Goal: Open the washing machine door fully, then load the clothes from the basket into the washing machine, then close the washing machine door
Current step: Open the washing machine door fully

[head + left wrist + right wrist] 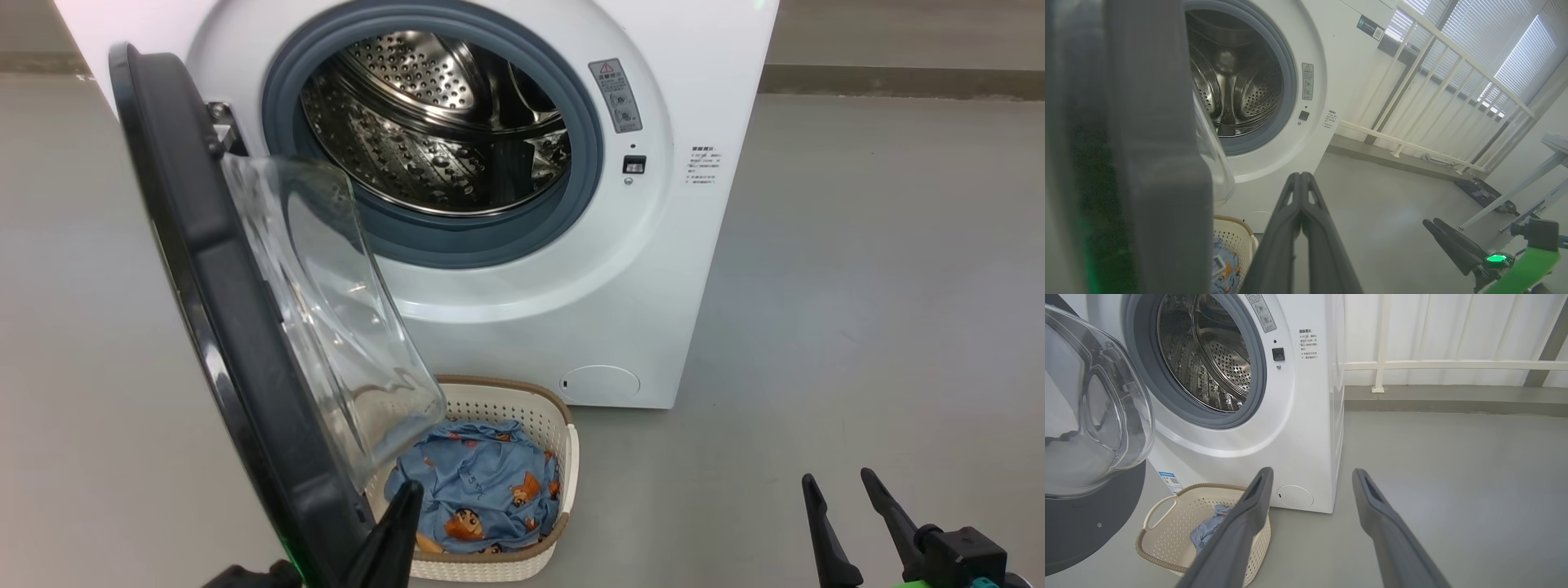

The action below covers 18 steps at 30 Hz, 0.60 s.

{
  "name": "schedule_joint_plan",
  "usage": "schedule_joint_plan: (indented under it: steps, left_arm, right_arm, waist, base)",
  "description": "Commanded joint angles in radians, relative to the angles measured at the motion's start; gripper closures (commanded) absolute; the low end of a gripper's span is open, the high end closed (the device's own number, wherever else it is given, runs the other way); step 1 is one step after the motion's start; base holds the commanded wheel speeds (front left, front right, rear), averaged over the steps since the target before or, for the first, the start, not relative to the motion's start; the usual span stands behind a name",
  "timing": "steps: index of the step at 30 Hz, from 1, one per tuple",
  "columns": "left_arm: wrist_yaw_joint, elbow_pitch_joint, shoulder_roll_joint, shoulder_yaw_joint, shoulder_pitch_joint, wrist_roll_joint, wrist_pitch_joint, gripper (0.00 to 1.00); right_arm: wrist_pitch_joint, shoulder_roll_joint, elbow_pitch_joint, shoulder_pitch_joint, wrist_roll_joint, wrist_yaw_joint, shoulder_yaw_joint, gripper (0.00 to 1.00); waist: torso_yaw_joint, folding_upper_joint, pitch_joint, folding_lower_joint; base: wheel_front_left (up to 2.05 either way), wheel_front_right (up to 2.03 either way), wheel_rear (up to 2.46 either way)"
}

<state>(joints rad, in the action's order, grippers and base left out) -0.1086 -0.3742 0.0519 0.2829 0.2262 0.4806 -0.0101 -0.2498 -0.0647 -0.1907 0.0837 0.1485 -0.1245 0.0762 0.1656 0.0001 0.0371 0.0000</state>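
Note:
The white washing machine [653,269] stands with its steel drum showing. The washing machine door [220,269] is swung out to the left, its clear glass bowl facing right. Under the door sits the basket [522,390], holding the clothes [482,482], a blue printed bundle. My left gripper [408,492] is shut on nothing, right beside the door's lower inner edge and over the basket's near side. In the left wrist view the door [1155,143] is at the left, next to my left gripper [1300,176]. My right gripper [841,482] stands open to the right over bare floor. It holds nothing [1312,471].
Grey floor [857,286] spreads to the right of the machine. A white railing [1433,81] runs along the wall behind, below blinds. Pale table legs [1515,192] stand at the far right in the left wrist view.

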Motion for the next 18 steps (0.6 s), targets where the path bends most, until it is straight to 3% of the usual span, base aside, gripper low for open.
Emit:
schedule_joint_plan:
  steps: [1,18]
  left_arm:
    - [0.010,0.009,0.001,-0.021,-0.031,0.000,0.008,1.00]
    - [0.061,0.095,0.000,-0.024,-0.069,-0.020,0.068,1.00]
  right_arm:
    - [-0.012,-0.014,0.022,-0.016,-0.004,-0.006,-0.031,0.00]
    - [-0.012,-0.006,0.021,-0.012,-0.006,-0.006,-0.021,0.00]
  waist:
    - [0.000,-0.0001,-0.004,0.0000]
    - [0.018,-0.0001,-0.015,0.0000]
  base:
    - [0.00,0.00,0.00]
    - [0.00,0.00,0.00]
